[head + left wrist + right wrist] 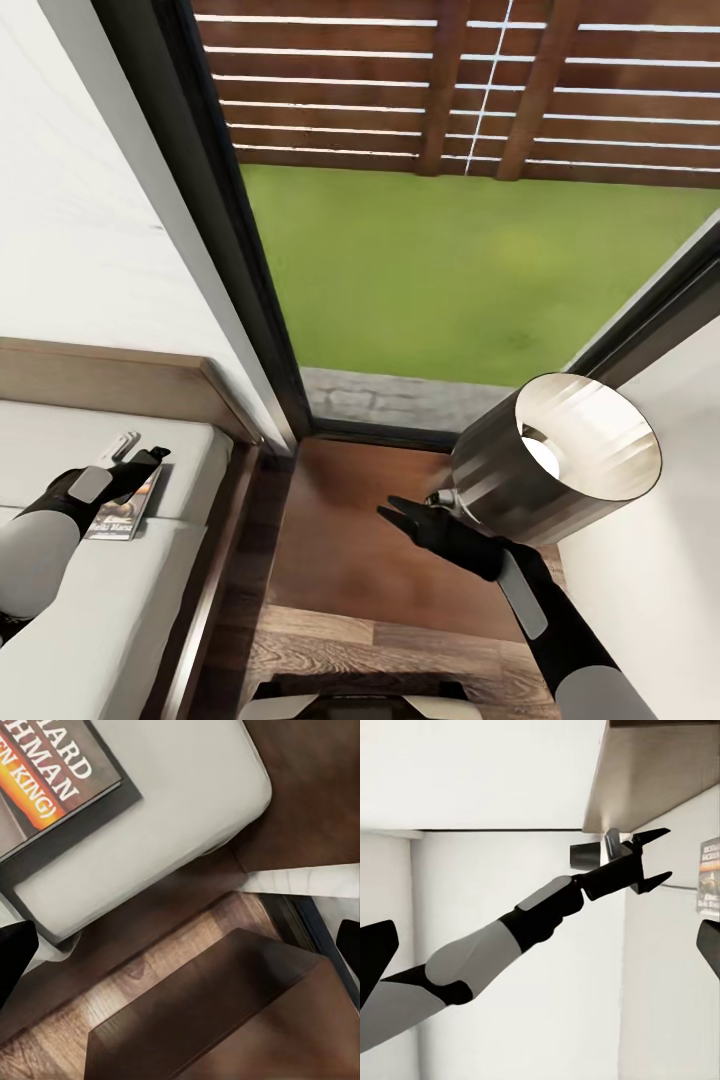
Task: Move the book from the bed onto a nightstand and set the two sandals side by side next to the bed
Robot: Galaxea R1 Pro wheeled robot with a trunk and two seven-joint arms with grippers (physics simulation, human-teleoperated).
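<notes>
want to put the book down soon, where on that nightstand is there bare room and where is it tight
The nightstand top is bare on the side toward the bed and up to the window. It is crowded on the far side, where the lamp stands and the right gripper hovers. The book lies on the mattress under the left gripper.

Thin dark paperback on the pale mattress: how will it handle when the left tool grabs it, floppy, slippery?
The thin dark paperback with orange band looks slim, so probably light and somewhat bendy if pinched at one edge. It lies flat on the soft pale mattress, so fingers may press into the bedding. Its smooth-looking cover may slide.
</notes>
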